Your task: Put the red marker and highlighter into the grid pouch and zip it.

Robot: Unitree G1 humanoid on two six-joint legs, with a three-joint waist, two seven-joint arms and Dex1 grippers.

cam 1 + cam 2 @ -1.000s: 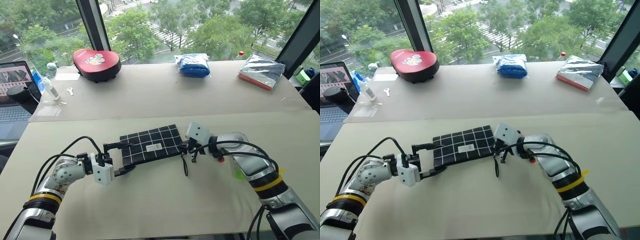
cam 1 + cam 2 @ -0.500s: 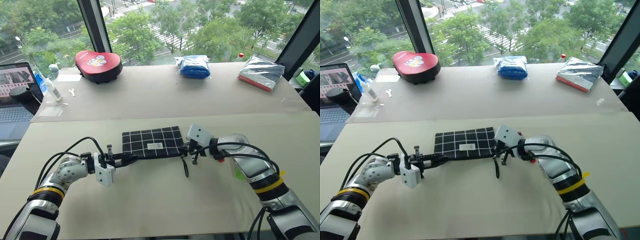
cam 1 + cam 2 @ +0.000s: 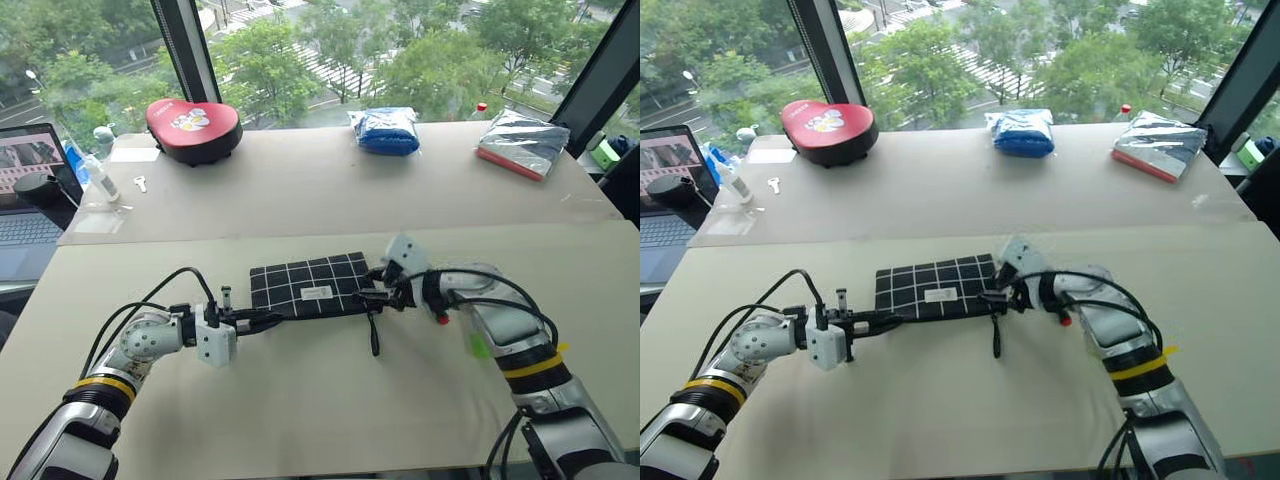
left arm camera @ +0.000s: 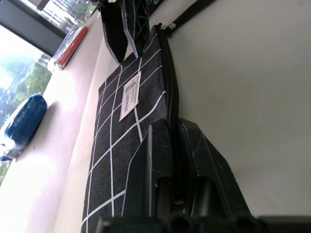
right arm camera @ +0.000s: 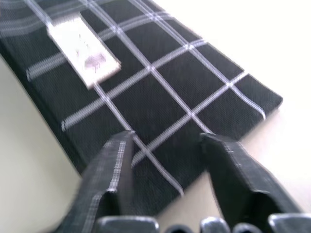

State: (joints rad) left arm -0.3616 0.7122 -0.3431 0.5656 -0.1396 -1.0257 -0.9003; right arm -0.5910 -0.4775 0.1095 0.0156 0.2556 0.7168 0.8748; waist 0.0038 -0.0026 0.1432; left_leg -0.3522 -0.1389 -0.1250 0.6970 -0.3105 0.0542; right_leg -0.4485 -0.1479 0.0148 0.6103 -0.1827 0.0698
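Pinching the near-left corner of the grid pouch [image 3: 312,287], my left hand [image 3: 268,320] is clenched on the zipper edge, the fabric caught between its two black fingers. My right hand [image 3: 383,293] sits at the pouch's opposite end, its fingers spread apart over the checked fabric and grasping nothing. Between the two hands the pouch lies flat on the pale surface [image 3: 300,400], white label [image 3: 316,293] facing up. From the left wrist view the zipper [image 4: 170,102] runs shut along the whole visible edge, and its black pull strap [image 3: 372,335] trails off the right-hand end of the pouch onto the surface. Both the red marker and the highlighter lie to the right of the pouch, by my right arm, so I judge both are still outside it, though the zipping is finished or all but finished. What remains, by my reading, is more than just letting go with the left hand and drawing both arms back from the pouch.
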